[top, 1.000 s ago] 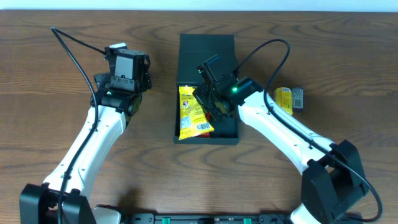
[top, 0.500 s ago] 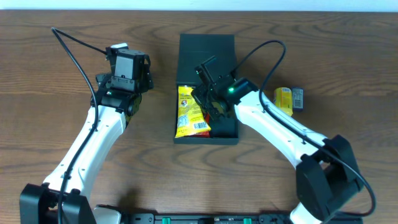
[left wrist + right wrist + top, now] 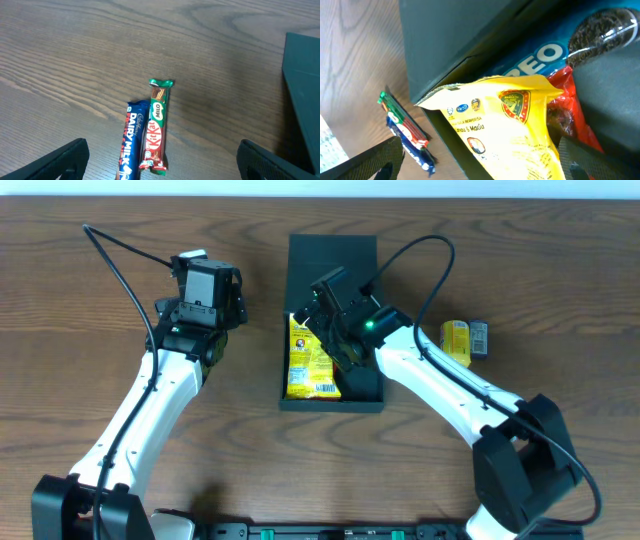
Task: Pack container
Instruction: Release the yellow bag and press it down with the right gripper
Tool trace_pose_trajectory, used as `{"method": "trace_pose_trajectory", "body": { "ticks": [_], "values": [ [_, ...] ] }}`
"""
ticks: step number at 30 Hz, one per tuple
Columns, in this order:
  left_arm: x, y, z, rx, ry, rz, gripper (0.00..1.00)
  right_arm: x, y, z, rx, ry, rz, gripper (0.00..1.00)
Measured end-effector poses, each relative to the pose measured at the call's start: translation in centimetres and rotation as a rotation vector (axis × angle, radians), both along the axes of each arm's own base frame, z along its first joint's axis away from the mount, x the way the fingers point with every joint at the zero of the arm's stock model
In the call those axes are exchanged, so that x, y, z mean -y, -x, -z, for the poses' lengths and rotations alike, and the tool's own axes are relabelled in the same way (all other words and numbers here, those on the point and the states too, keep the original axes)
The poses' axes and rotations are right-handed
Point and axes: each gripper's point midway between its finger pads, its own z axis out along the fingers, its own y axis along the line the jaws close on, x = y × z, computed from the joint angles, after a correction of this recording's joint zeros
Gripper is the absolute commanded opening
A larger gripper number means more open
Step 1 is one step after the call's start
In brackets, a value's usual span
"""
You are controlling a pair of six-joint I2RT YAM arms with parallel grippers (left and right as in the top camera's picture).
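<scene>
Container: the dark cardboard container [image 3: 365, 395] sits mid-table on the wooden table [image 3: 100, 400], between the two arms, with its lid flap [image 3: 330, 260] lying open and flat on the far side.
Contents: a yellow snack packet [image 3: 310, 360] lies lengthwise along the left half. The right wrist view also shows a blue Oreo packet [image 3: 540, 55] and a red packet [image 3: 565, 120] under it. One corner of the yellow packet seems to ride up against the left wall.
Right gripper: the right gripper [image 3: 325, 305] hangs over the far end of the box. Its fingers [image 3: 370, 162] are spread wide, with the yellow packet below them and nothing clamped.
Left gripper: the left gripper [image 3: 205, 280] hovers left of the box, its fingers [image 3: 65, 160] wide apart and empty. A KitKat bar [image 3: 157, 125] and a Dairy Milk bar [image 3: 131, 145] lie side by side, touching, on the wood beneath it.
Unpacked, right: a small yellow packet [image 3: 455, 340] and a grey one [image 3: 480, 338] lie well right of the box.
Handling, box: probably light, with thin walls that are stiff enough to hold shape but would flex under a hard pinch. The matte card should grip well.
Where to hold: pinch the rim of a side wall to steady the box, and take the free far edge of the flap to fold it shut.
Handling, packets: soft, crinkly and slick, so pressing them flat suits them better than gripping hard.
</scene>
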Motion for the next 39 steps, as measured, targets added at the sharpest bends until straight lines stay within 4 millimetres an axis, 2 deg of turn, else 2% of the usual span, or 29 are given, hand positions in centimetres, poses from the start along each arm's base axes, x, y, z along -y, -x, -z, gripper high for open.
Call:
{"method": "trace_pose_trajectory", "body": {
  "ticks": [5,6,7,8,9,10,11,13,16,19,24,27,31,39],
  "values": [
    [0.0,0.0,0.0,-0.001,0.000,0.000,0.95,0.4,-0.3,-0.6,0.047,0.036,-0.090,0.99],
    [0.0,0.0,0.0,0.000,0.000,0.000,0.95,0.8,-0.6,-1.2,0.069,0.041,-0.110,0.99],
    [0.0,0.0,0.0,-0.001,0.000,0.000,0.95,1.3,-0.8,-2.1,0.095,0.045,-0.127,0.95],
    [0.0,0.0,0.0,0.000,0.000,0.000,0.95,1.8,-1.0,-2.9,0.121,0.052,-0.143,0.80],
    [0.0,0.0,0.0,-0.001,0.000,0.000,0.95,2.3,-1.2,-4.0,0.152,0.059,-0.160,0.41],
    [0.0,0.0,0.0,-0.001,0.000,0.000,0.95,2.6,-1.3,-4.9,0.180,0.066,-0.180,0.13],
    [0.0,0.0,0.0,-0.001,0.000,0.000,0.95,2.9,-1.3,-5.9,0.211,0.072,-0.200,0.01],
    [0.0,0.0,0.0,-0.001,0.000,0.000,0.96,3.2,-1.1,-7.2,0.258,0.095,-0.253,0.01],
    [0.0,0.0,0.0,-0.001,0.000,0.000,0.95,3.4,-0.5,-6.5,0.246,0.138,-0.326,0.02],
    [0.0,0.0,0.0,0.000,0.000,0.000,0.95,2.6,-0.2,-4.3,0.203,0.144,-0.408,0.01],
    [0.0,0.0,0.0,-0.001,0.000,0.000,0.96,1.6,0.6,1.9,0.063,0.150,-0.506,0.01],
    [0.0,0.0,0.0,-0.001,0.000,0.000,0.96,1.4,0.8,3.9,0.025,0.152,-0.528,0.01],
    [0.0,0.0,0.0,-0.002,0.000,0.000,0.95,0.8,0.5,4.4,0.042,0.141,-0.558,0.01],
    [0.0,0.0,0.0,-0.002,0.000,0.000,0.95,-0.7,-0.3,3.5,0.122,0.096,-0.620,0.01]
  ]
}}
